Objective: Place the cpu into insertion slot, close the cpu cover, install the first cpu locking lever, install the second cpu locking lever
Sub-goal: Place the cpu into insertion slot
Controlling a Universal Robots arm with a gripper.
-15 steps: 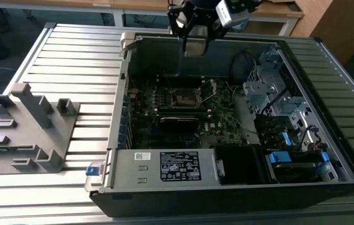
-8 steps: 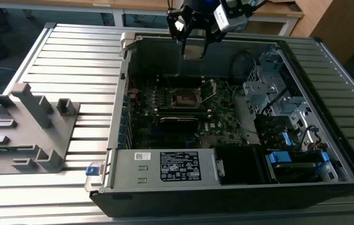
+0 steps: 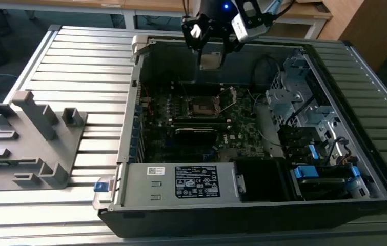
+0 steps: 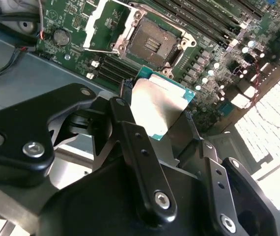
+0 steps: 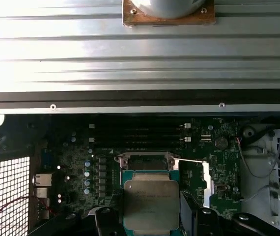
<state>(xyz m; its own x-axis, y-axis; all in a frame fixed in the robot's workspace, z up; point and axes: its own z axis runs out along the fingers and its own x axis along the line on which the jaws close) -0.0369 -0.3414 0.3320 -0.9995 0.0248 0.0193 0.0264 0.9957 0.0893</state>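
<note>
The cpu (image 3: 210, 60) hangs clamped between the two black fingers (image 4: 130, 129) of the gripper (image 3: 210, 57), which grip it by two opposite edges; the jaws are narrowed to just the chip's width. It is a small flat square with a dull grey metal top and a thin green rim around it (image 4: 159, 105). In the first wrist view the metal top (image 5: 151, 206) faces the camera with a finger (image 5: 103, 217) pressed against each of two opposite sides.

In the exterior view the chip sits at 12 o'clock from the insertion slot (image 3: 200, 106), raised above the board and well apart from it, touching nothing but the fingers. The slot lies bare, its dark centre inside a silver rim (image 4: 152, 44). The cpu cover (image 4: 100, 27) is swung open, standing off one side of the slot as a thin silver frame.

The slot sits on the dark green motherboard (image 3: 162, 120) inside an open computer case (image 3: 128, 128). A grey power supply (image 3: 179, 182) fills the case at 6 o'clock from the slot. The case rests on a slatted metal table (image 3: 77, 56), and a grey plastic fixture (image 3: 29, 138) stands on the table at 9 o'clock from the case.
</note>
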